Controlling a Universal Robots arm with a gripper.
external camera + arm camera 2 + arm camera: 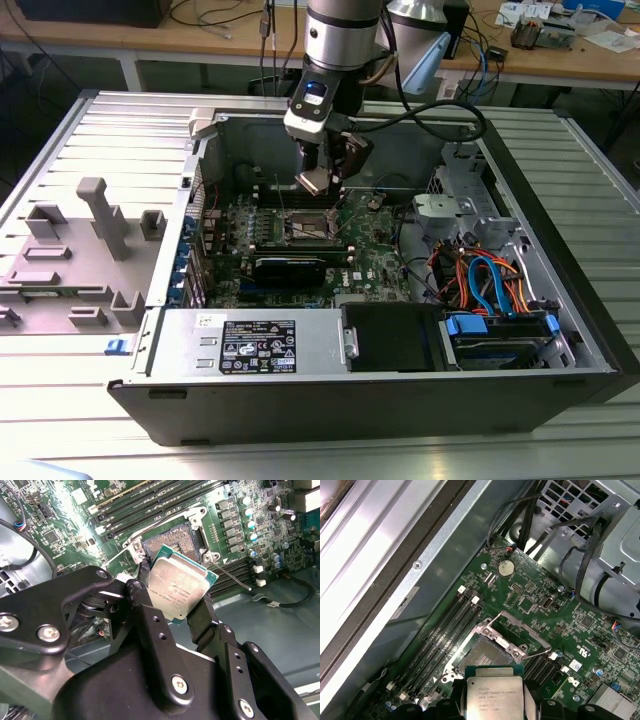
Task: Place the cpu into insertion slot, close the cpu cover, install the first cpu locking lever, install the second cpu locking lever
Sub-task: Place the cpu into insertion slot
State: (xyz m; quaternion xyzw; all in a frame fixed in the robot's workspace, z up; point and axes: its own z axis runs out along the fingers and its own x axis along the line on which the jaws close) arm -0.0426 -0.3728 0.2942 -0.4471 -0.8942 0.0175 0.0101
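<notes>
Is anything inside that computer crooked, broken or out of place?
Nothing looks broken or spilled. The one odd-looking thing is the cpu, which the hand holds tilted above the motherboard rather than lying flat. The insertion slot below it is open and empty.

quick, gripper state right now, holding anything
gripper: shut on the cpu, held clear of the insertion slot, not yet placed
</notes>
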